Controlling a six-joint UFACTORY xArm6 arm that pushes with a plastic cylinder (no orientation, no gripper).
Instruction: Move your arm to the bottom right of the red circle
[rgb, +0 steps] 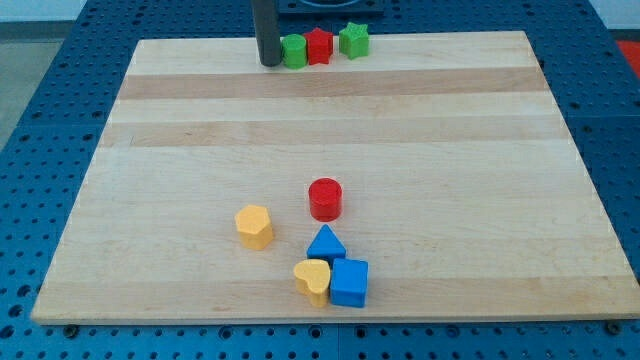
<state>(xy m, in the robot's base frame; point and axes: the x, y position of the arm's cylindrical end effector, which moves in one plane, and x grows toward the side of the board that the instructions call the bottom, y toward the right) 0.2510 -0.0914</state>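
Observation:
The red circle (325, 198) is a short red cylinder standing a little below the middle of the wooden board (180, 130). My tip (269, 63) is at the view's top edge of the board, far above and to the left of the red circle. It stands right beside a green round block (294, 51), on that block's left.
A red block (318, 46) and a green star (354, 40) sit in a row right of the green round block. Below the red circle lie a yellow hexagon (254, 226), a blue triangle (325, 244), a yellow heart (312, 279) and a blue cube (349, 282).

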